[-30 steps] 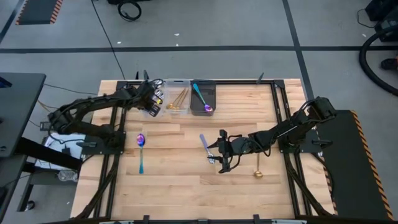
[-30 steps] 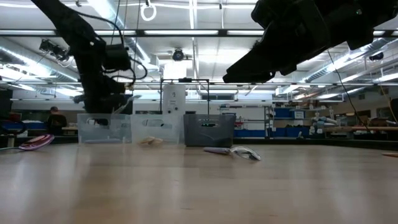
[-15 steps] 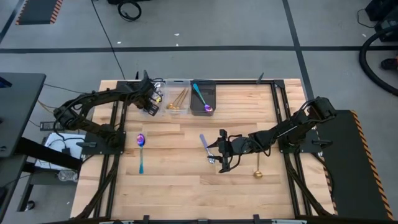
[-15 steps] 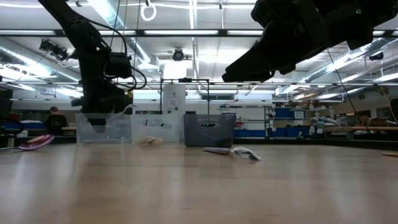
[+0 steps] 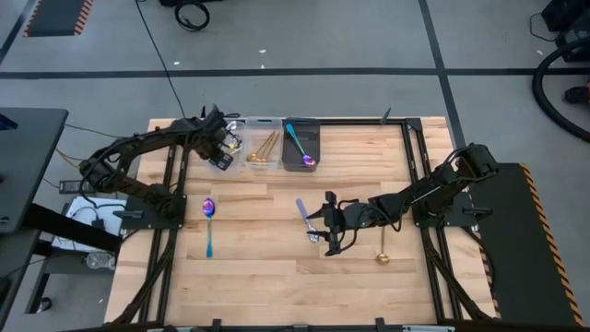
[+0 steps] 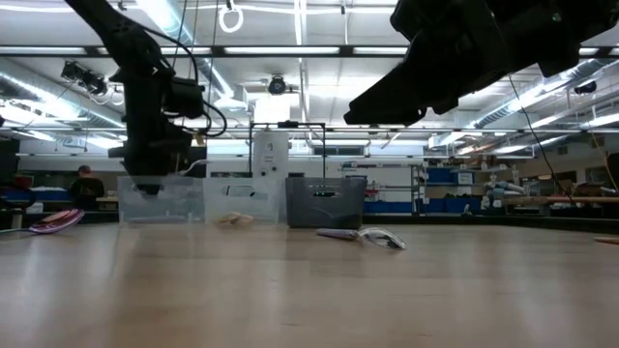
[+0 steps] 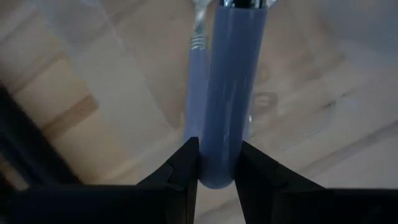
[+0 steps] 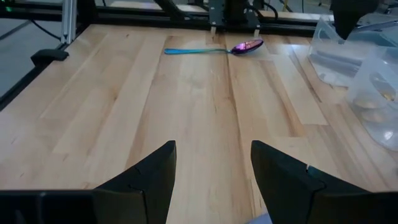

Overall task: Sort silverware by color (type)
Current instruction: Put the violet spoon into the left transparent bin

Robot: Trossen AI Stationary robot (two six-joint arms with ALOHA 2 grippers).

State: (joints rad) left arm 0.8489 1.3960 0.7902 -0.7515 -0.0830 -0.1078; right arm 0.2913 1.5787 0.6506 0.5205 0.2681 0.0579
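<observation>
My left gripper [image 5: 223, 150] hangs over the clear bin [image 5: 230, 138] at the table's far left, shut on a lilac-handled spoon [image 7: 233, 93]. Another lilac-handled spoon [image 7: 194, 87] lies in the bin beneath it. My right gripper [image 5: 325, 235] stands open at mid-table, just right of a lilac-handled spoon [image 5: 303, 214] lying flat on the wood. An iridescent spoon [image 5: 209, 221] with a teal handle lies at the left, and a gold spoon [image 5: 380, 251] lies at the right. Gold spoons lie in the middle clear bin [image 5: 263, 148]. An iridescent spoon lies in the dark bin [image 5: 300, 146]. My left gripper pinches the free end of the lilac handle [image 7: 217, 171] between its two fingers. The fingers come from above, pointing steeply down, and lie across the spoon's handle. The spoon reaches out sideways and a little up from the fingertips, above the clear bin.
The three bins [image 6: 242, 200] stand in a row along the far edge. Black frame rails [image 5: 419, 184] run along both sides of the table. Bare wood lies between the loose spoons and the near edge. A person [image 6: 85, 184] sits far off in the room.
My left gripper has tipped to point more steeply down over the clear bin, the lilac-handled spoon turning with it. My right gripper has kept still.
</observation>
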